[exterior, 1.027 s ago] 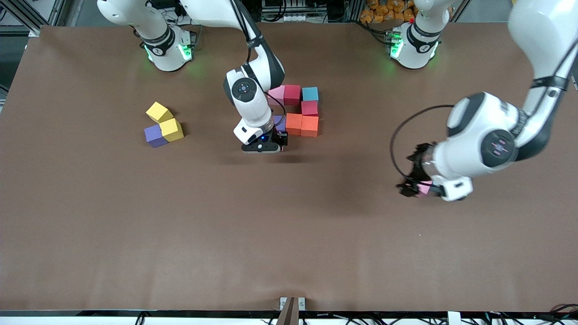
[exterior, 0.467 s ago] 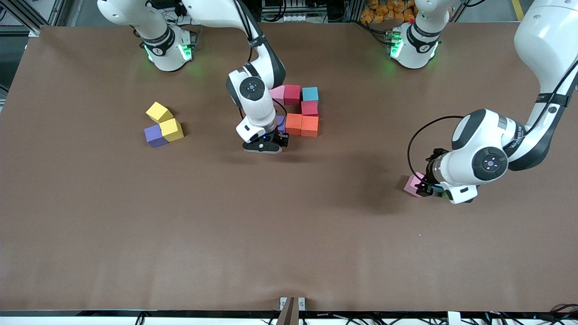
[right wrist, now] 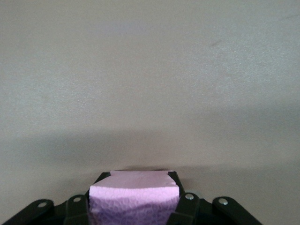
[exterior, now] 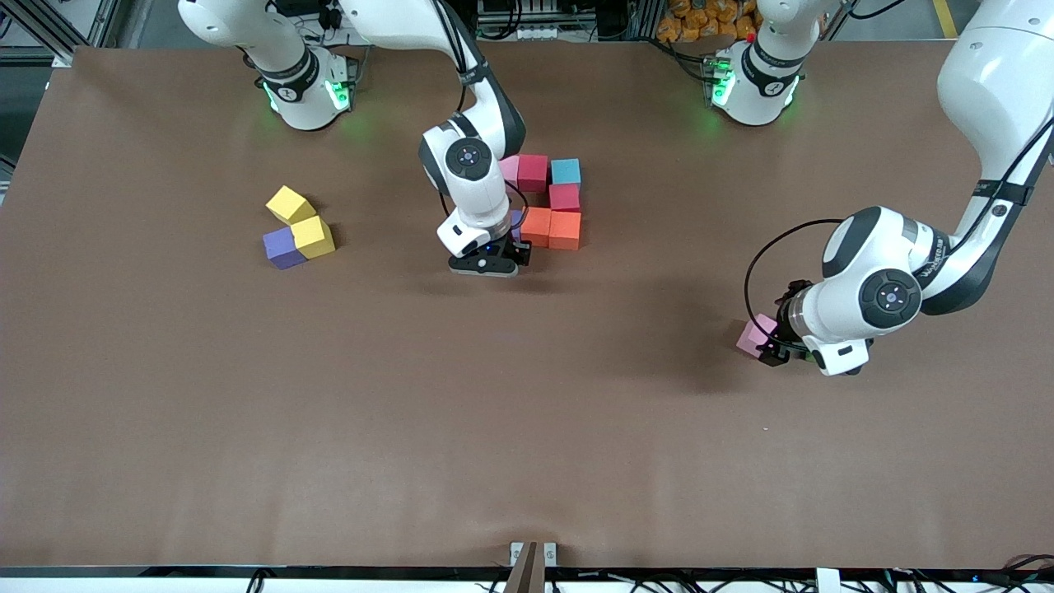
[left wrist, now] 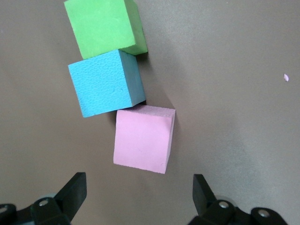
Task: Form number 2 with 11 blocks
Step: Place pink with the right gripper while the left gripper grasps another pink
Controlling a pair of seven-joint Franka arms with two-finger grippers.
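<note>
Nearest the right arm's end of the table, two yellow cubes [exterior: 300,221] and a purple cube [exterior: 282,247] lie loose, well apart from either claw.

The right arm bends down steeply from its base, wrist pointing at the table. Its right claw [exterior: 492,263] is pressed together on a pink block [right wrist: 134,193], low beside the started number 2 [exterior: 550,202]. That so far reads as a top row of pink, red and light blue, a red cube under the blue one, and two orange ones below, with a purple one partly hidden by the wrist. The step in hand looks like placing this block. The next move calls for lining it up square against its neighbours without nudging them, then releasing.

The left arm folds down at its own end of the table. The left claw [exterior: 772,352] is spread wide, low over another pink cube [left wrist: 144,139], which touches a light blue cube [left wrist: 104,82] beside a green cube [left wrist: 104,26]. It must straddle the pink one alone.
</note>
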